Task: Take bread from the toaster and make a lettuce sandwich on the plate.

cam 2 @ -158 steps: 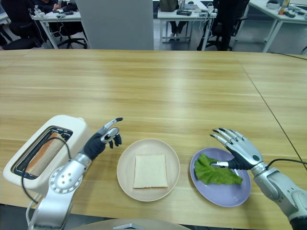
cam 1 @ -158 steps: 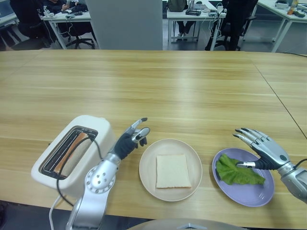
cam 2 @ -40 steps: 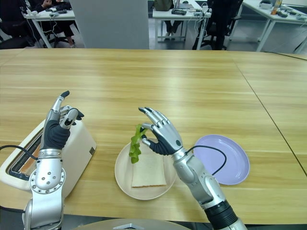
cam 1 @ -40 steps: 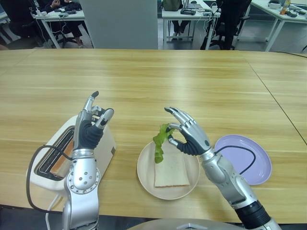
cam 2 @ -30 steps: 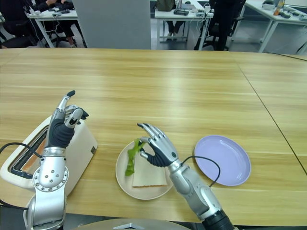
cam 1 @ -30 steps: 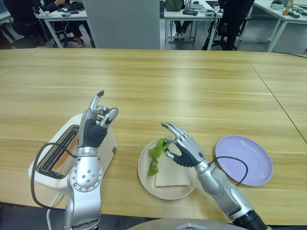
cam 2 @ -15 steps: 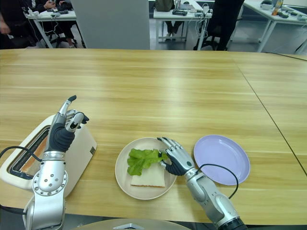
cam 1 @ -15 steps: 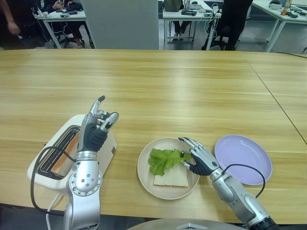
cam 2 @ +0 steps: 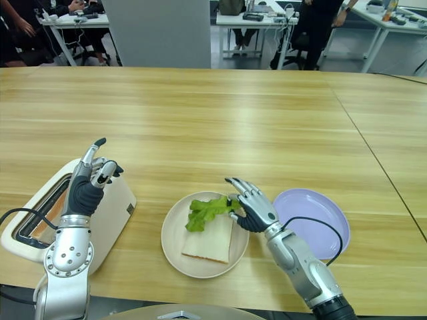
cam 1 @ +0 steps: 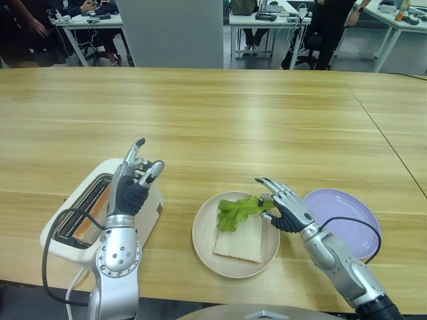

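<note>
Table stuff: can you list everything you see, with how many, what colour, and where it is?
Table: one, light wood, under everything.
Toaster: one, cream, front left.
Bread in the toaster: one slice, brownish, in the slot.
Round plate: one, beige, front middle.
Bread slice: one, white, on the beige plate.
Lettuce leaf: one, green, over the bread slice's top edge.
Second plate: one, purple, right of the beige plate, no food on it.
Desks: a few, white, in the room behind.
Left robot hand: silver and black, raised over the toaster, holding nothing.
Right robot hand: silver and black, pinching the lettuce leaf's right end.
</note>
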Controlling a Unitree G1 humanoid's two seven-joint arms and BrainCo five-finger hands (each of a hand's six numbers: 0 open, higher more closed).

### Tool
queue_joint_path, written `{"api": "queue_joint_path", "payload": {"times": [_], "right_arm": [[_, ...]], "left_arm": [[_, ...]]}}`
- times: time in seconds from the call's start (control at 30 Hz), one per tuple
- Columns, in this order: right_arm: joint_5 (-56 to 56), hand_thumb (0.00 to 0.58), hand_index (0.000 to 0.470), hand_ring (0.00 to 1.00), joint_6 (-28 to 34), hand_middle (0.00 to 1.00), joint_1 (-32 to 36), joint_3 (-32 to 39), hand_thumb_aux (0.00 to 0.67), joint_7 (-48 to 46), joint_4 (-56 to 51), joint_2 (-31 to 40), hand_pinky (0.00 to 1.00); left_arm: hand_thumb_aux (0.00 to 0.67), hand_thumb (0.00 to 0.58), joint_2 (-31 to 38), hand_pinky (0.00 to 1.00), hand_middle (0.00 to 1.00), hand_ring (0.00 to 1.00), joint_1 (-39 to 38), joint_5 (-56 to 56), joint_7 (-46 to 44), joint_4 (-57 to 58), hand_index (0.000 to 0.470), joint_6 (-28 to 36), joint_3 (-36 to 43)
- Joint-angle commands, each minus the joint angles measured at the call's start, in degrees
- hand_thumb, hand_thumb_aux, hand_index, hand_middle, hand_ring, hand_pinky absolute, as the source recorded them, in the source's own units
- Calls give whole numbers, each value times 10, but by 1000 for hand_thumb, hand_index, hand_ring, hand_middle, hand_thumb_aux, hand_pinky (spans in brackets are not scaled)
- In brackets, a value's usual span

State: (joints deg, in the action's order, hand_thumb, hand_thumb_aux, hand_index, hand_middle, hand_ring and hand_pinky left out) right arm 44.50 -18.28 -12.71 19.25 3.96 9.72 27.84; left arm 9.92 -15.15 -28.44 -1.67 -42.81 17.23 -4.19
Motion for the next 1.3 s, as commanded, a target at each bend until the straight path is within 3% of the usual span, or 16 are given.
{"api": "queue_joint_path", "payload": {"times": [0.03, 0.37, 0.5, 0.63, 0.73, 0.83, 1.03, 1.3], "right_arm": [[-42, 0, 0, 0, -5, 0, -45, -11, 0, -34, 45, 11, 0], [-49, 0, 0, 0, 6, 0, -117, -12, 0, -82, 145, 5, 0], [-76, 0, 0, 0, 22, 0, -111, -39, 0, -89, 158, -7, 0], [-204, 0, 0, 0, 67, 0, -91, -75, 0, -114, 165, -53, 0], [-369, 0, 0, 0, 137, 0, -68, -99, 0, -155, 169, -111, 0], [-504, 0, 0, 0, 194, 0, -75, -119, 0, -175, 178, -164, 0], [-595, 0, 0, 0, 230, 0, -92, -155, 0, -160, 172, -215, 0], [-556, 0, 0, 0, 229, 0, -117, -150, 0, -145, 156, -213, 0]], "left_arm": [[0, 0, 3, 533, 533, 533, -1, 0, -5, -3, 0, 3, -10], [0, 0, 7, 537, 537, 537, 25, 3, -11, 16, 0, 6, -15], [0, 0, 6, 537, 537, 537, 23, 6, -9, 20, 0, 4, -22], [0, 0, 0, 533, 533, 533, 25, 9, -9, 6, 0, 8, -26], [0, 0, 7, 525, 525, 525, 23, 1, -22, -17, 0, 21, -31], [0, 0, 32, 447, 447, 447, 16, -23, -53, -52, 0, 41, -38], [0, 0, 122, 333, 333, 333, -58, -104, -95, -93, 0, 34, -139], [0, 0, 168, 333, 333, 333, -193, -153, -150, -88, 0, 1, -247]]}}
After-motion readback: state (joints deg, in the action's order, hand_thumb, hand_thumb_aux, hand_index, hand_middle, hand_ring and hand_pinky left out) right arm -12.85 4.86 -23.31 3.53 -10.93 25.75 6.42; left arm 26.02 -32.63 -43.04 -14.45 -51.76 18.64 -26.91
